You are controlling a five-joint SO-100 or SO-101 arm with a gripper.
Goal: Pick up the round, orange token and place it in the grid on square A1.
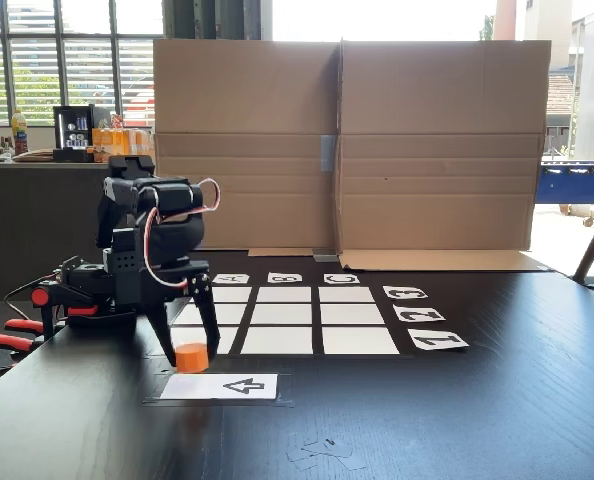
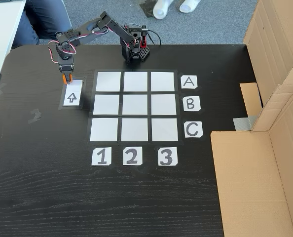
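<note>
Arm bent down, gripper (image 1: pixel 188 343) fingers astride token (image 1: pixel 191 357) on arrow card (image 1: pixel 220 386).

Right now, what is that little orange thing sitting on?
The token sits on the end of the white arrow card, which lies on the black table. The gripper straddles it, fingers either side. The patch of card directly beneath the token is covered.

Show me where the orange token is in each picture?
In a fixed view the token sits low and left of centre, between the gripper's fingers, just above the arrow card.
In a fixed view the token is upper left, under the gripper, at the arrow card's top end, left of the grid.
Shared landmark: the arrow card.
</note>
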